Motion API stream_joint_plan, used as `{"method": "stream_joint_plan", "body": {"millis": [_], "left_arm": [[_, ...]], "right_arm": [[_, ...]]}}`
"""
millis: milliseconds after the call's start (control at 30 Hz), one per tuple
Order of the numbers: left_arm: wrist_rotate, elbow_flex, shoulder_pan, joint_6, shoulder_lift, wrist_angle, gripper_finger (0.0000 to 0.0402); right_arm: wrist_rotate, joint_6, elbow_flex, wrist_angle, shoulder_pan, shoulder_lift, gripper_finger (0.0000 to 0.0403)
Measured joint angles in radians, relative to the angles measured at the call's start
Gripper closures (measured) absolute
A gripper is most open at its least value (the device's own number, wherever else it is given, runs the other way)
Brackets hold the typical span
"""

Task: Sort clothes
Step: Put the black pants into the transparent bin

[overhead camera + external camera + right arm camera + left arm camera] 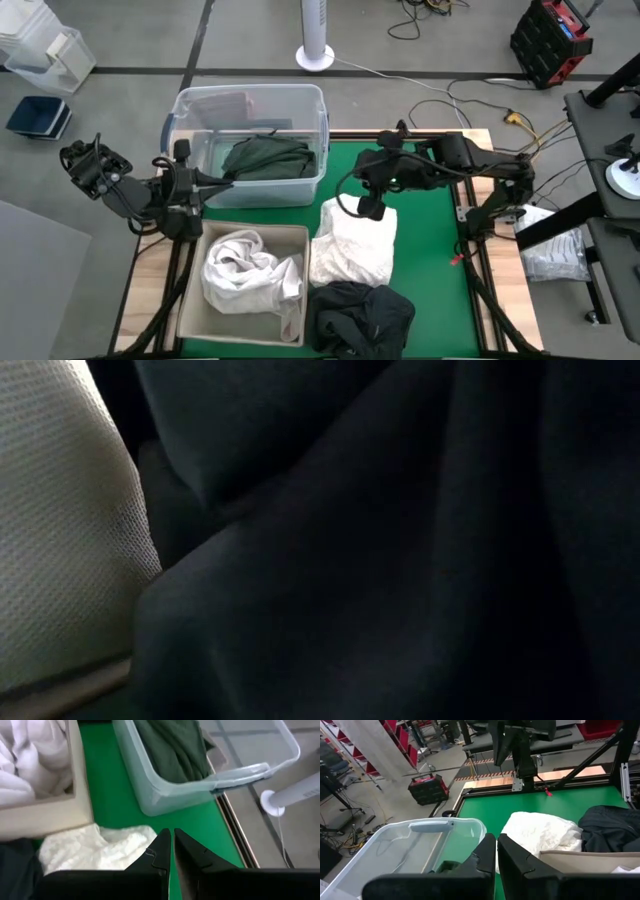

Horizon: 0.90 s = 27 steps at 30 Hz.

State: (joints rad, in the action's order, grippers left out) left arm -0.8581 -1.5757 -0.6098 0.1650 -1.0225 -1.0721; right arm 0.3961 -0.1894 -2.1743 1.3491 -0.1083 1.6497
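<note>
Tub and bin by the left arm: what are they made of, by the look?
The tub looks like clear, glossy rigid plastic: the dark green garment and floor show through its walls, and its rim is moulded. The bin looks like beige matte fabric with stiffened flat walls; whether board lies inside cannot be told. It holds a white garment.

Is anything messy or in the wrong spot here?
Yes. A white garment and a black garment lie loose on the green mat, outside the beige bin and clear tub. The black one drapes over the low camera, blocking it.
</note>
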Motion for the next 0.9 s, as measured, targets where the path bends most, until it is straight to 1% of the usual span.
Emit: {"method": "stream_joint_plan", "body": {"millis": [233,400,500,633,900], "left_arm": [[0.0,0.0,0.0,0.0,0.002,0.0,0.0402],[0.0,0.0,0.001,0.0,0.002,0.0,0.0402],[0.0,0.0,0.003,0.0,0.002,0.0,0.0402],[0.0,0.0,0.004,-0.001,0.002,0.0,0.0402],[-0.049,0.0,0.006,-0.001,0.0,0.0,0.0402]], "right_arm": [[-0.001,-0.029,0.278,-0.197,0.005,-0.155,0.039],[-0.008,-0.125,0.479,-0.302,0.004,-0.259,0.039],[-0.054,-0.205,0.578,-0.345,-0.001,-0.311,0.039],[-0.14,-0.278,0.681,-0.43,-0.024,-0.359,0.039],[-0.188,-0.33,0.776,-0.452,-0.11,-0.373,0.039]]}}
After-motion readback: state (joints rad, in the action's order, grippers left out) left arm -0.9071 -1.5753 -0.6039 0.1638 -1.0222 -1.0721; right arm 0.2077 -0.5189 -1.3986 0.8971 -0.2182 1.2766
